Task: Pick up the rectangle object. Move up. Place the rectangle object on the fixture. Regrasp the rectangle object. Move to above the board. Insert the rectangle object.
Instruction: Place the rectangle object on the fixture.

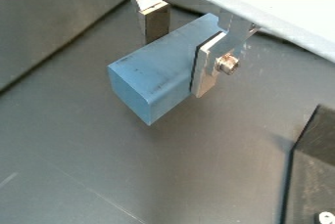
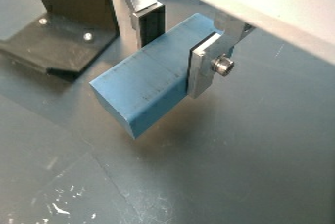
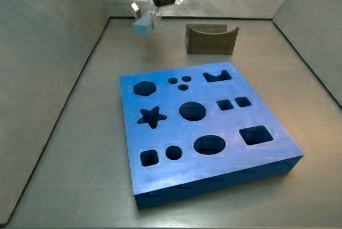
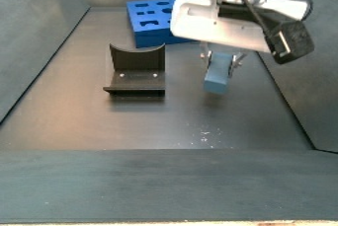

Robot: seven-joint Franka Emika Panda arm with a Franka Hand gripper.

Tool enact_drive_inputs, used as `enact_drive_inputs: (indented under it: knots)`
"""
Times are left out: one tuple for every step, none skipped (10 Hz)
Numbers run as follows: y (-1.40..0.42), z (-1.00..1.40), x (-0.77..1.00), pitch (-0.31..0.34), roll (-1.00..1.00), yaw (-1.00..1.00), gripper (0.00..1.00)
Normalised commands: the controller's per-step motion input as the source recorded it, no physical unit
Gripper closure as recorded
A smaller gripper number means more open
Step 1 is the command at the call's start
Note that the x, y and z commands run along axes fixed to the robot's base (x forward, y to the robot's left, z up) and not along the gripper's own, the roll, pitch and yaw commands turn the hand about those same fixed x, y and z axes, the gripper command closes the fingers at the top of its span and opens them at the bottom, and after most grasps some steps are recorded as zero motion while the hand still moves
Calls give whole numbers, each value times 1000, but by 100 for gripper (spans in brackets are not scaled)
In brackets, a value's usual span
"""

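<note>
My gripper (image 1: 181,47) is shut on the rectangle object (image 1: 155,79), a smooth light blue block; the silver fingers press on its two long sides, and most of its length sticks out past them. Both wrist views show this grasp (image 2: 177,47), with the rectangle object (image 2: 137,89) hanging above the dark floor. In a side view the gripper (image 4: 222,60) holds the rectangle object (image 4: 218,76) in the air, right of the brown fixture (image 4: 133,72) and apart from it. The blue board (image 3: 207,123) with dark shaped holes lies nearer the camera than the fixture (image 3: 209,39) and the gripper (image 3: 144,13).
Grey walls enclose the dark floor on all sides. The fixture's base plate (image 2: 59,37) shows close beside the held block in a wrist view. The board (image 4: 156,18) sits at the far end behind the fixture.
</note>
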Motion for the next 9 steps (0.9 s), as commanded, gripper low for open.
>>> enact_drive_inputs:
  knots:
    - [5, 1000, -23, 49, 30, -10, 100]
    - [5, 1000, -26, 55, 47, -19, 100]
    - [6, 1000, -28, 58, 59, -22, 100]
    - [9, 1000, -34, 66, 86, -24, 100]
    - [9, 1000, -38, 73, 95, -25, 100]
    - [11, 1000, -41, 74, 116, -24, 100]
    - [12, 1000, -44, 77, 127, -18, 100]
    - [11, 923, -43, 83, 139, -8, 100]
    - [12, 829, -40, 88, 147, -5, 100]
